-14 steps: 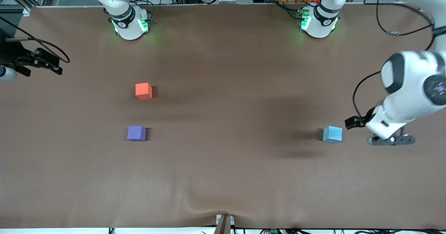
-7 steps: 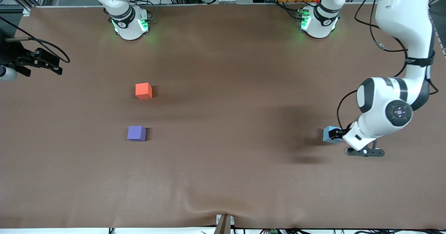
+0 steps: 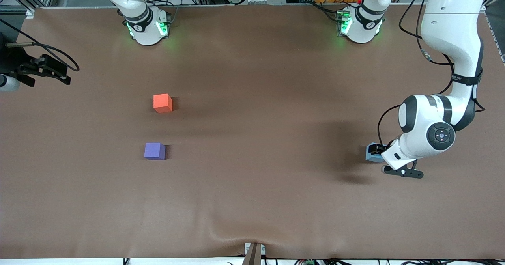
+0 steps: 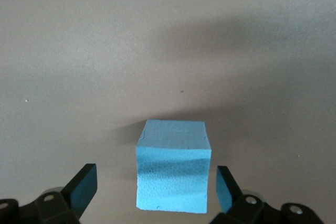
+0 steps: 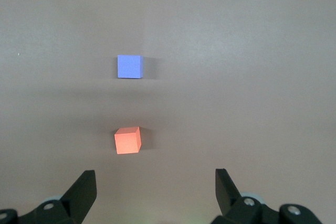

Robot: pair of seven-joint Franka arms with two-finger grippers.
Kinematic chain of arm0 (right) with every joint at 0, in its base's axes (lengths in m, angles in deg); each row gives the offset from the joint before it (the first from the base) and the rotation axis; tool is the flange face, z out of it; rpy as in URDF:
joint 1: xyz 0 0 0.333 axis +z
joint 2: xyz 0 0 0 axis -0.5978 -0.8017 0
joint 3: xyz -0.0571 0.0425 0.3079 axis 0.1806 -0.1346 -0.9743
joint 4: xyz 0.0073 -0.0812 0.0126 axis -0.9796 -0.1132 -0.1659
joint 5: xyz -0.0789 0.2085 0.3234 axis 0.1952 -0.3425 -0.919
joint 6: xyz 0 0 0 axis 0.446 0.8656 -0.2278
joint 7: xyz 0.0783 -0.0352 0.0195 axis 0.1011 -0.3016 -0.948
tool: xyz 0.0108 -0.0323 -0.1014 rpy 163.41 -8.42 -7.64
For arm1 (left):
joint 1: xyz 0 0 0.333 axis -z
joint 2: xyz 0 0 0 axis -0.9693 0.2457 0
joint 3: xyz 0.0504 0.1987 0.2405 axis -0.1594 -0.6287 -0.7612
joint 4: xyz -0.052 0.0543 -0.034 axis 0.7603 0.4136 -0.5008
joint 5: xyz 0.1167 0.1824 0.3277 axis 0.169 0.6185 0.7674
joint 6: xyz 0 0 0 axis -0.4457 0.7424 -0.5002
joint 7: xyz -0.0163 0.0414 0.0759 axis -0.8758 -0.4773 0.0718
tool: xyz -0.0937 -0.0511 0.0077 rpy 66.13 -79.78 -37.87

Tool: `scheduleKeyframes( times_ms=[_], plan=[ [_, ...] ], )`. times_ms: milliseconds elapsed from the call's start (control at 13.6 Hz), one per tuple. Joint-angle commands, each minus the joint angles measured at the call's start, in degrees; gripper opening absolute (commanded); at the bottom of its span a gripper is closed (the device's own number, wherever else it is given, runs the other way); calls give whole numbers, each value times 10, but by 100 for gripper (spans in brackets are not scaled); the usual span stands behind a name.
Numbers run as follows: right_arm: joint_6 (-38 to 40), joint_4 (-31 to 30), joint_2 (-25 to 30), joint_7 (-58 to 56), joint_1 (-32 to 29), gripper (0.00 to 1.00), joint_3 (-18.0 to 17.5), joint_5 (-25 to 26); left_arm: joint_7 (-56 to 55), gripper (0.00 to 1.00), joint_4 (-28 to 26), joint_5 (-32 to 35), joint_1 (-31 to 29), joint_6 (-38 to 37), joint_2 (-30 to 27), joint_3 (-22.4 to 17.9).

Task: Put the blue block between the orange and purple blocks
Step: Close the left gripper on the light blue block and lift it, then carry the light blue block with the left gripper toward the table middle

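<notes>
The blue block (image 3: pixel 371 153) sits on the brown tabletop (image 3: pixel 252 202) at the right side of the front frame, low-middle in height, well apart from the other two cubes. The left gripper (image 4: pixel 152 190) is over it with fingers (image 4: pixel 83 186) spread wide, one on each side of the cube and not touching it — in the left wrist view the block is in the lower middle of the picture, between them. To do this step well, I would judge that the gripper must go down straight until the fingers are beside the cube's side faces, keep the block centred in the gap, and then close evenly so the cube does not turn. The orange block (image 3: pixel 162 103) and the purple block (image 3: pixel 154 151) lie at the left-centre of the front frame, orange above purple, with a free gap between them. The right gripper (image 5: pixel 155 190) waits high over these two, its fingers also wide open — holding nothing.
</notes>
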Motion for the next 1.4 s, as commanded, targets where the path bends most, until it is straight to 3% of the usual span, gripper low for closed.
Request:
scheduleKeyframes(
  times_ms=[0,295,369,590,737,811,1032,1327],
  plan=[
    [0,1,1,5,3,100,-1,10,11,100,-17,2,-4,14,-5,5],
    [0,1,1,5,3,100,-1,10,11,100,-17,-6,-3,27,4,8],
    [0,1,1,5,3,100,-1,10,12,93,-17,-6,-4,29,11,8],
    [0,1,1,5,3,100,-1,10,14,49,-17,-7,-1,31,18,8],
    [-1,1,0,5,6,100,-1,10,14,5,-18,-7,-1,31,18,14],
    [-1,1,0,5,7,100,-1,10,13,0,-17,-8,-2,31,18,17],
    [2,1,1,5,6,100,0,10,4,0,-13,-8,1,28,0,33],
    [2,2,1,5,7,100,0,10,-74,0,1,-11,4,23,-18,85]
  ],
)
